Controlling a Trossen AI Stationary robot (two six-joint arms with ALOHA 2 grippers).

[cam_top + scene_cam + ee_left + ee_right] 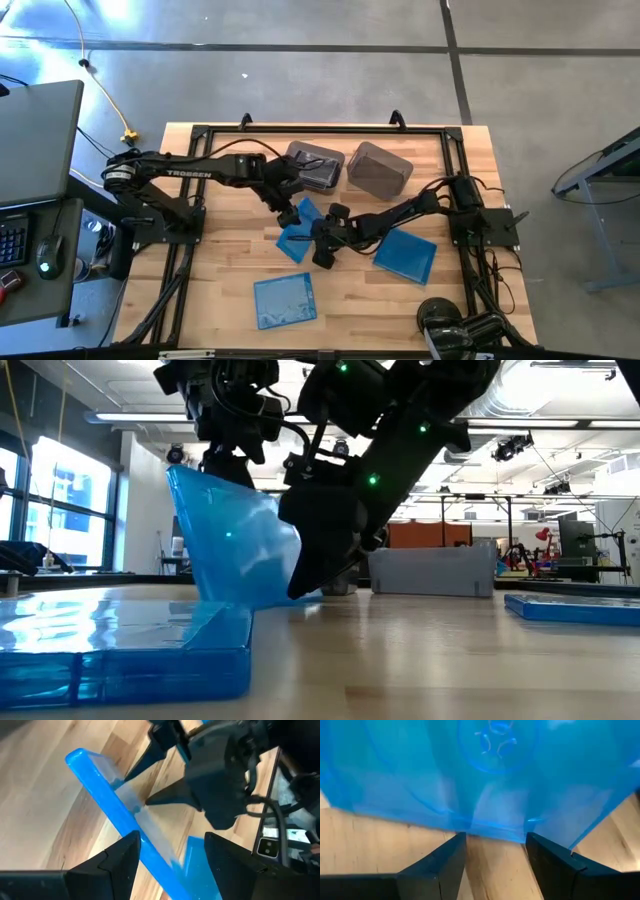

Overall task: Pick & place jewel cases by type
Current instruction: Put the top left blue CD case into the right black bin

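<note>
A blue jewel case [297,236] stands tilted on the table's middle, its lower edge [225,600] on the wood. My left gripper [290,212] is open above it, and the case's raised edge [100,785] runs between its fingers. My right gripper [322,250] is open and comes in low from the table's right, its fingertips at the case's face [495,770]. Two more blue cases lie flat: one near the front edge [285,300], one to the right [405,255]. Dark cases lie in the left grey bin [316,166]. My left gripper straddles the case's raised edge [145,845] from above, slanting down. The edge runs close along one finger [125,855] and stands apart from the other; whether it touches I cannot tell. My right gripper sets both open fingertips [460,842] against the case's face near its lower edge [495,834], slanting down from the table's right. The case leans tilted, its lower edge on the table.
A second grey bin [379,170] stands at the back, right of the first. The black frame rails [300,130] run around the table. Bare wood lies at the front left and front right.
</note>
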